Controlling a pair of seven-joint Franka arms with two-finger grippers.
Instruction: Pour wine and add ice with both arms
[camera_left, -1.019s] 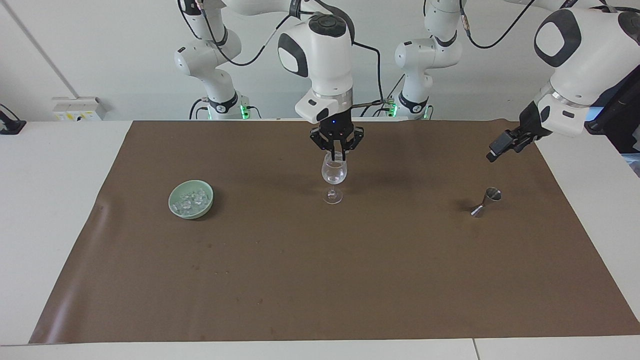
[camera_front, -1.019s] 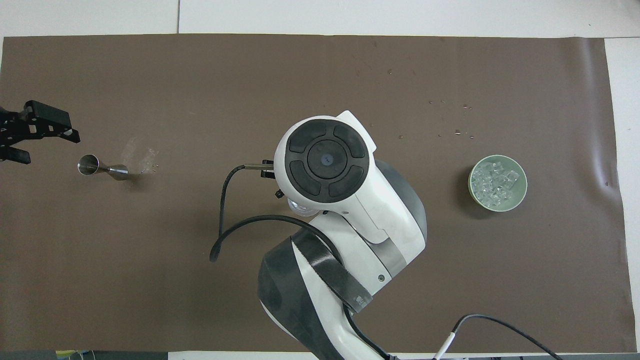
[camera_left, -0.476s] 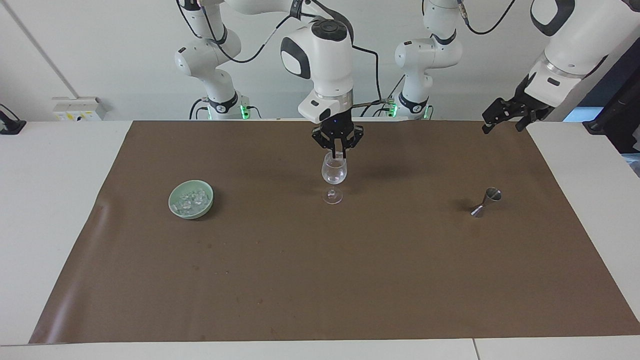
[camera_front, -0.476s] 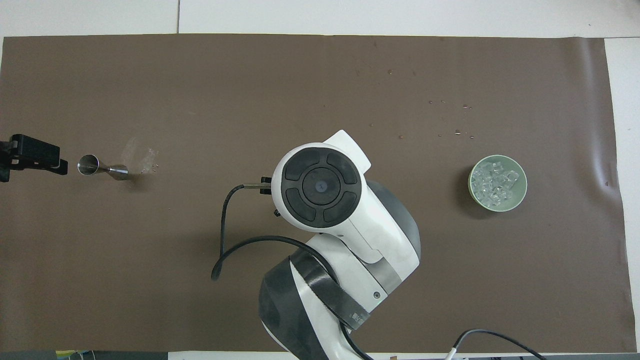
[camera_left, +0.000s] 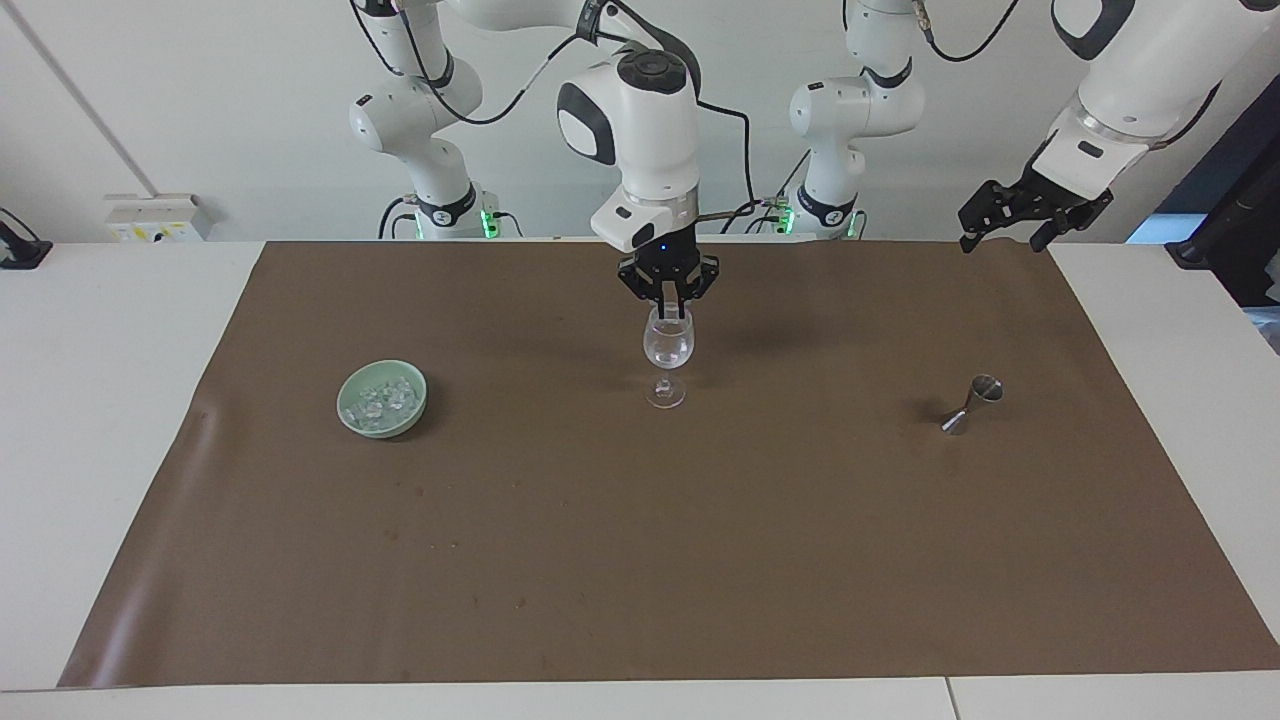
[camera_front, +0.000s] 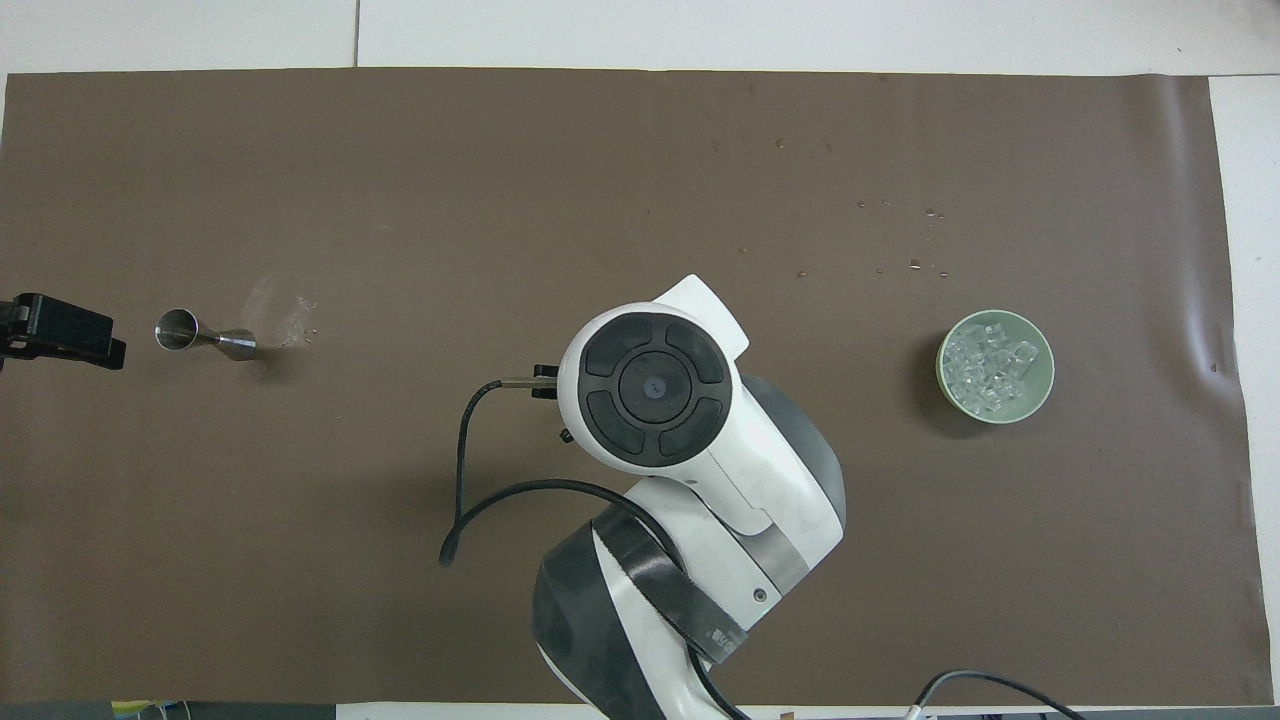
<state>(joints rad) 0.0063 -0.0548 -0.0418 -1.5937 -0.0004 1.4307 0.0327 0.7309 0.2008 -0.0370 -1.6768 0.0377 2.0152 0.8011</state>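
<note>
A clear stemmed glass (camera_left: 668, 345) stands upright mid-mat; in the overhead view the right arm hides it. My right gripper (camera_left: 668, 303) points straight down with its fingertips close together at the glass's rim; they seem to hold something small between them. The ice (camera_left: 378, 402) is heaped in a pale green bowl (camera_left: 403, 415) toward the right arm's end; the bowl (camera_front: 1043, 392) and ice (camera_front: 990, 365) also show in the overhead view. My left gripper (camera_left: 1002, 240) hangs open and empty in the air over the mat's edge at the left arm's end.
A small steel jigger (camera_left: 972, 404) stands on the brown mat (camera_left: 640, 560) toward the left arm's end, also in the overhead view (camera_front: 205, 337). A few droplets (camera_front: 915, 265) dot the mat farther from the robots than the bowl.
My left gripper has lifted away from over the jigger and drawn back toward the mat's edge. My right gripper has come down a little over the glass.
</note>
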